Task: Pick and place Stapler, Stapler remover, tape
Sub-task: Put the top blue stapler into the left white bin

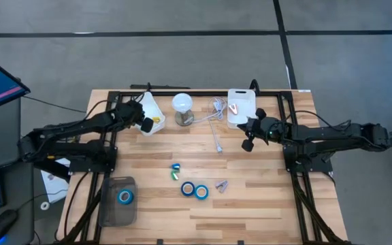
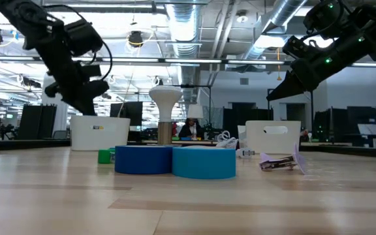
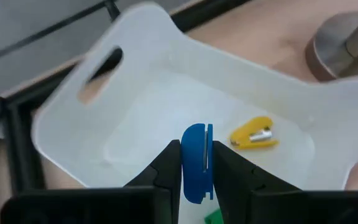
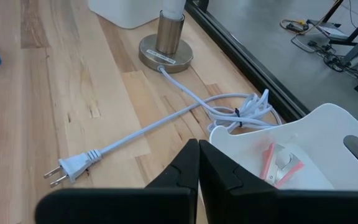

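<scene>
1. No brand, label or writing can be read on any item in these views.
2. Nearest the front edge, a dark tray [image 1: 116, 204] sits at the table's [image 1: 264, 204] front-left corner with one blue tape roll [image 1: 124, 197] inside it.
3. Two more blue tape rolls [image 1: 194, 190] lie touching side by side at mid-table, with bare boards around them; a small staple remover [image 1: 221, 185] lies just to their right, and two small staplers, one blue and one green, lie just behind them.
4. Farther back, the left gripper [image 3: 197, 168] hangs over a white bin [image 3: 135, 130] near the back-left edge, its fingers clamped on a blue stapler [image 3: 196, 163] held on edge. A yellow stapler [image 3: 253, 134] lies on the bin's floor.
5. The right gripper [image 4: 199, 163] hovers beside a second white bin [image 4: 328, 149] at the back right, fingers pressed together on nothing. A red staple remover [image 4: 277, 163] lies in that bin.
6. Between the bins stand a white lamp [image 1: 182, 109] and its loose cord [image 4: 185, 112], plug on the boards.
</scene>
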### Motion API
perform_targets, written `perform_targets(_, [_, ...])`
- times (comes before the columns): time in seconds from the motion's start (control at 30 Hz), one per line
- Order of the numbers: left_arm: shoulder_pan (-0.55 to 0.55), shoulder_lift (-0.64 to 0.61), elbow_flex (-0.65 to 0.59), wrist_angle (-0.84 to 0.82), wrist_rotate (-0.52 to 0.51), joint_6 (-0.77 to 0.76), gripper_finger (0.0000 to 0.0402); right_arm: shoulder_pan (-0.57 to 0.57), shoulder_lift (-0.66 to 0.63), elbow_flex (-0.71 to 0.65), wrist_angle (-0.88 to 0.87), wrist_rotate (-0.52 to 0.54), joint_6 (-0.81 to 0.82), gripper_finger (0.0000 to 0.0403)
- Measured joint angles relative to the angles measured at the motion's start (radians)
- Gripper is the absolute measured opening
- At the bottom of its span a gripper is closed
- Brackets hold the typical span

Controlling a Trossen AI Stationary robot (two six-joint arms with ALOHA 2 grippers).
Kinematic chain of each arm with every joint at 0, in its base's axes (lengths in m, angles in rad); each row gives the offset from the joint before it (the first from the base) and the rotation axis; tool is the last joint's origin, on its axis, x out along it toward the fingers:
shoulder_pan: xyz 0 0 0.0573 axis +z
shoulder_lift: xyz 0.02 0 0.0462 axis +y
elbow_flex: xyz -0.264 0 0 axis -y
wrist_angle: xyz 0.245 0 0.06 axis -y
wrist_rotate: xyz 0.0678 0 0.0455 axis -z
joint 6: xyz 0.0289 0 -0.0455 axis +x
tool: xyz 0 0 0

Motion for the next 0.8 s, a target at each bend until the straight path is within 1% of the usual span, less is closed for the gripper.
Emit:
perform_targets(0.2, [0.000,0.000,-0.057,0.056,0.018,-0.002,0.0063,0.000,0.000,0.000,0.001,0.000,0.000,0.0000])
perform_targets(0.37, [0.000,0.000,-0.072,0.082,0.018,-0.002,0.0065,0.000,0.000,0.000,0.000,0.000,0.000,0.0000])
perform_targets(0.6, [0.000,0.000,-0.072,0.113,0.018,0.000,0.0091,0.000,0.000,0.000,0.000,0.000,0.000,0.0000])
perform_targets(0.8, [0.000,0.000,-0.072,0.119,0.018,0.001,0.0122,0.000,0.000,0.000,0.000,0.000,0.000,0.0000])
